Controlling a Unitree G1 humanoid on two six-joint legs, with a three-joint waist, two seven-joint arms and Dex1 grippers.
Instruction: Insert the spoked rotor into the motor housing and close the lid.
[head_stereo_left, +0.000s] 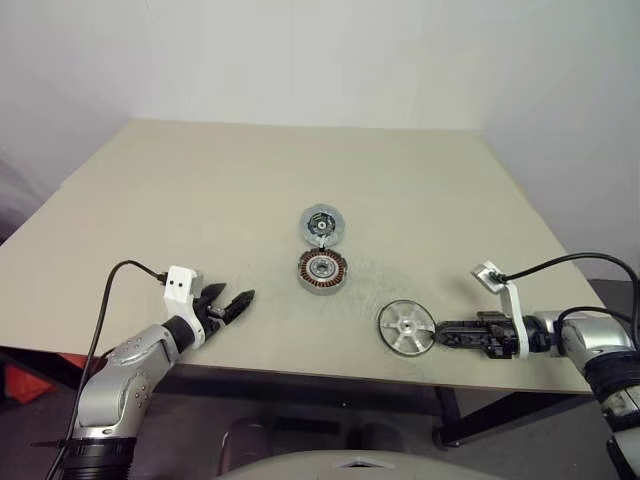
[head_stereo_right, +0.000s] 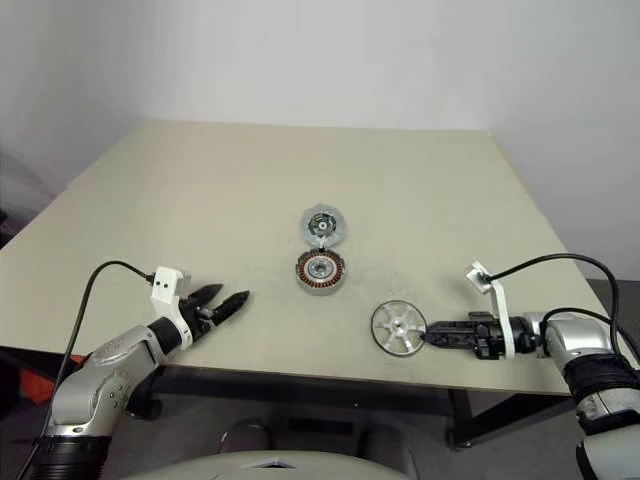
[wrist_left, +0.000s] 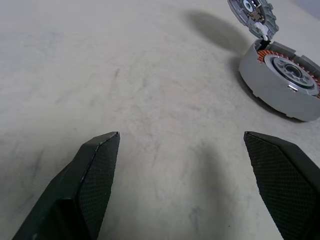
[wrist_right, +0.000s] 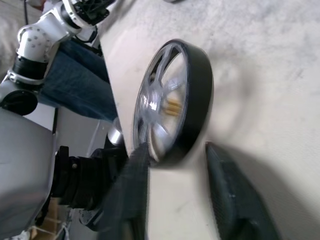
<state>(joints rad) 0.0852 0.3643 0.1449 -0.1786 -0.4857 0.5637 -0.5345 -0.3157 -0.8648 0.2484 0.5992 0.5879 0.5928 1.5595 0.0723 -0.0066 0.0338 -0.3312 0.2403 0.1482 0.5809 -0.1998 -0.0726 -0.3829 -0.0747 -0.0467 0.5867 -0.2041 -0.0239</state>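
The spoked rotor (head_stereo_left: 406, 327), a flat silver wheel with a dark rim, lies near the table's front edge, right of centre. My right gripper (head_stereo_left: 438, 330) reaches it from the right and is closing on its rim, one finger on its face and the other beneath it in the right wrist view (wrist_right: 175, 147). The motor housing (head_stereo_left: 322, 271), a silver cup with copper windings, sits at mid-table. Its grey lid (head_stereo_left: 322, 224) stands open on the far side. My left gripper (head_stereo_left: 228, 303) hovers open and empty left of the housing (wrist_left: 282, 75).
The beige table (head_stereo_left: 200, 200) is bare around the parts. Its front edge runs just below both grippers. Black cables trail from both wrists. A white wall stands behind the table.
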